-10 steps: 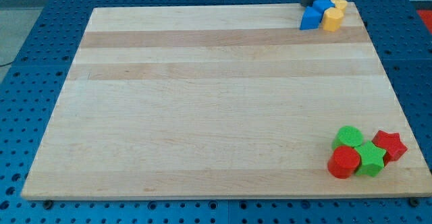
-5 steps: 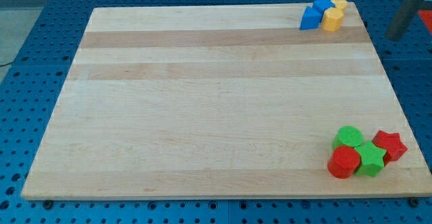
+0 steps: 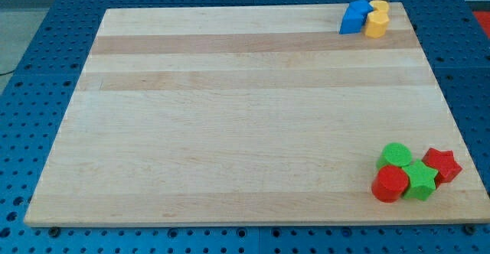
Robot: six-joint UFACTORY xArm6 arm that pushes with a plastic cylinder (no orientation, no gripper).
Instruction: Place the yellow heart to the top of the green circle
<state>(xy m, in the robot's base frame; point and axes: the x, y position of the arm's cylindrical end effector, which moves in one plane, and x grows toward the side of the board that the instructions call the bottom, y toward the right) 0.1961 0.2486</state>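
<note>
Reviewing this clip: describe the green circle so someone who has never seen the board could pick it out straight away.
Start at the wooden board and go to its corner at the view's bottom right, where four blocks huddle. The green circle is the uppermost of them at the view's left, touching the red cylinder below it. Unlike the green star beside it, its top is round.

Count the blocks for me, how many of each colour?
Blue blocks: 2
Yellow blocks: 2
Green blocks: 2
Red blocks: 2
Total: 8
</note>
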